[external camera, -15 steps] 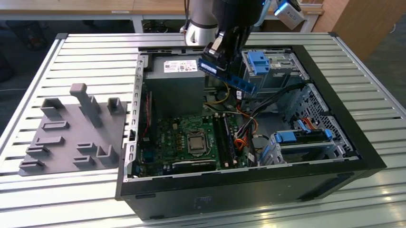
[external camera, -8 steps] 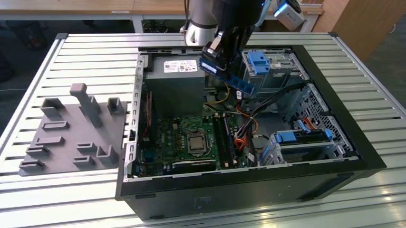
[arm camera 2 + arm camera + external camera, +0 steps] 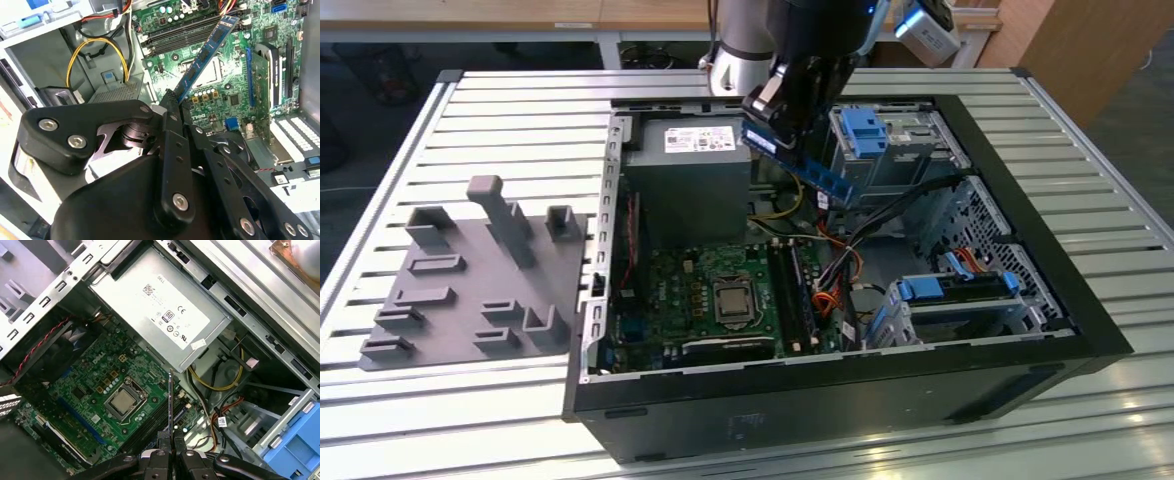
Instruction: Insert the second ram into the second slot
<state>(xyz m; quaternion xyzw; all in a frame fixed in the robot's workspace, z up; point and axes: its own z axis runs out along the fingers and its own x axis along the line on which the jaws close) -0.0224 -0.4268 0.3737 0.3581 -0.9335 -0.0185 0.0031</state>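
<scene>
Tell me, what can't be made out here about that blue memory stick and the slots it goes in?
- RAM stick: its gripped end is hidden inside the shut pincer in the second wrist view.
- Its flat faces: the first wrist view sees it edge-on.
- Memory slots: too small in the exterior view to tell which are filled; the stick crosses them in the second wrist view.

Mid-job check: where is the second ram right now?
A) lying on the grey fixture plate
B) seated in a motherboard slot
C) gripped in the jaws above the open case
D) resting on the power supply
C: the gripper has its jaws shut on the second ram, which hangs tilted above the motherboard, in no slot.
</scene>
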